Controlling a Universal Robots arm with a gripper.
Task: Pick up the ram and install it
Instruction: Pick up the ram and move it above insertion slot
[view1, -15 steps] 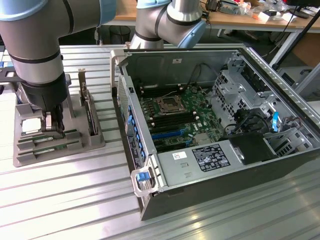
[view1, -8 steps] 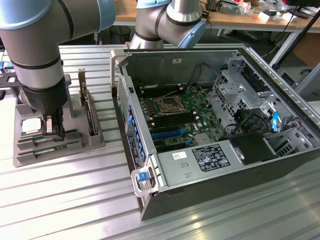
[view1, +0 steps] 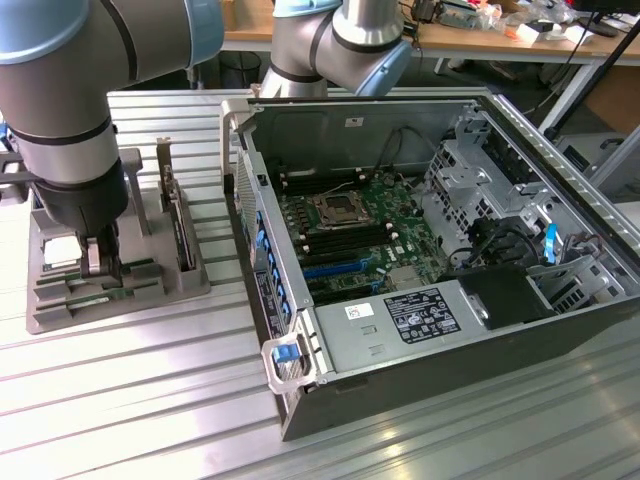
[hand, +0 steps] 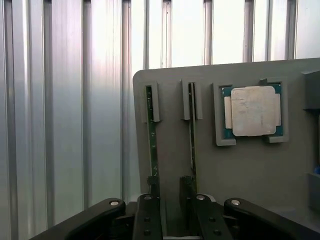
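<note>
The ram (hand: 151, 135) is a thin green stick seen edge-on, standing in a slot of the grey tray (hand: 240, 175). A second stick (hand: 192, 130) stands in the next slot, nearer the silver CPU (hand: 253, 111). The gripper (hand: 170, 200) hangs over the sticks' middle, fingers (hand: 148, 215) spread and empty. In the exterior view the tray (view1: 150, 290) sits at lower left, with the case (view1: 420, 380) to its right.

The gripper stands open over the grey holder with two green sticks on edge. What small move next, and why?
Probably a slight sideways shift before lowering. In the wrist view the black gripper, open, has its gap over the bare grey plastic holder between the two thin green ram sticks standing on edge, so neither seems centred between the fingers.
</note>
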